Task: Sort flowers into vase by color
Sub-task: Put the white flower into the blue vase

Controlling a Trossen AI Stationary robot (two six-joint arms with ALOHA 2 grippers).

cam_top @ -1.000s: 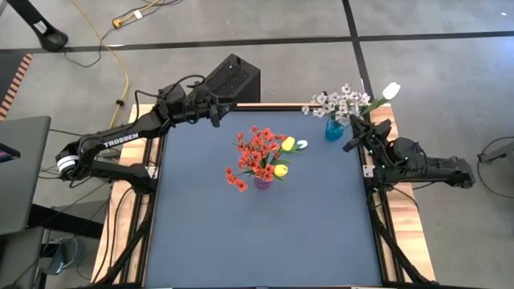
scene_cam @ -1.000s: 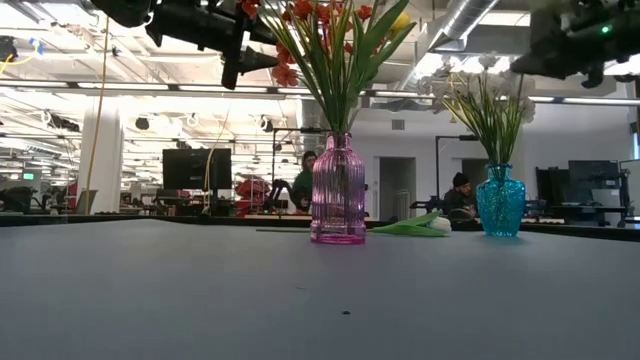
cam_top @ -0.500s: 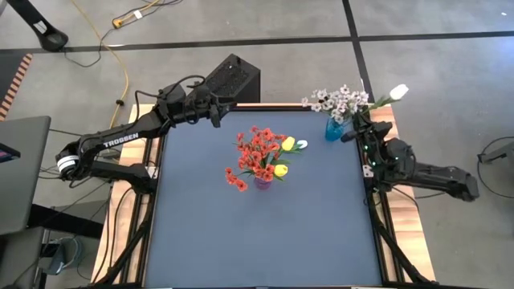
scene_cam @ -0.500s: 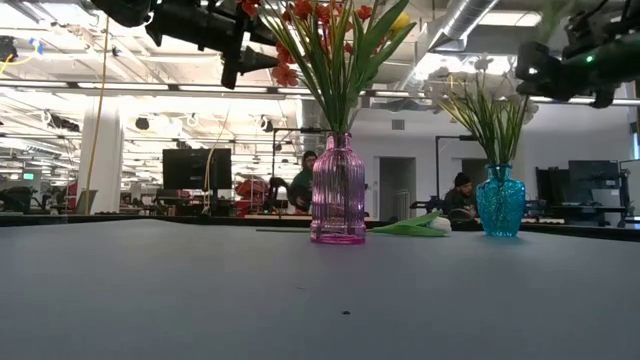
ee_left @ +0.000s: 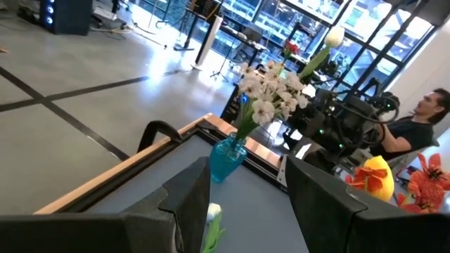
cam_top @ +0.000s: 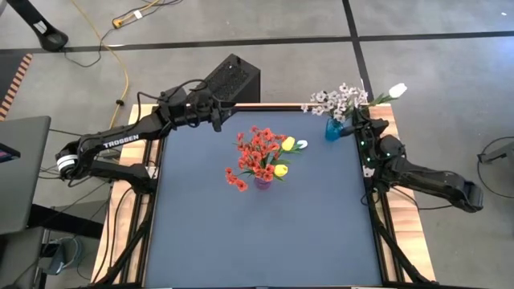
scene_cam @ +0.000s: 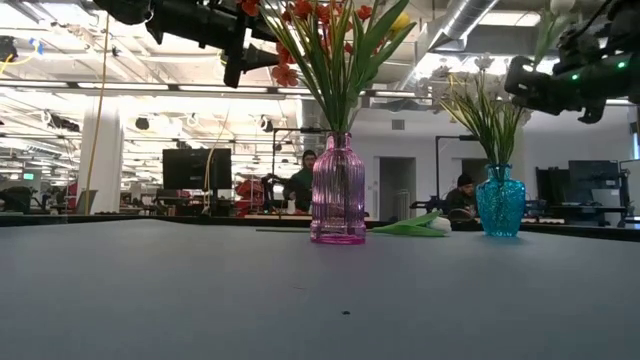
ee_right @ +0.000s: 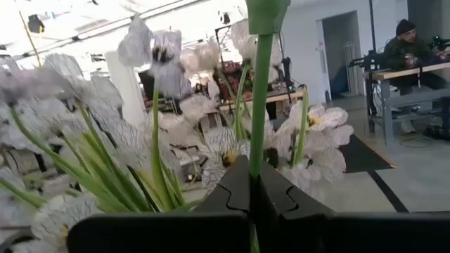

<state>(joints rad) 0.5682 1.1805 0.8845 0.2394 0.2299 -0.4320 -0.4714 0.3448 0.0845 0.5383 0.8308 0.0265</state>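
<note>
Right pincer clamping white tulip stem, bloom cropped

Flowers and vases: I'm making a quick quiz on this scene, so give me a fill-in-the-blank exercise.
1. The red flowers stand in the ____ vase.
2. The right gripper is shut on a white tulip's ____.
3. The spray of tiny white blossoms stands in the ____ vase.

Missing words: pink; stem; blue
</note>
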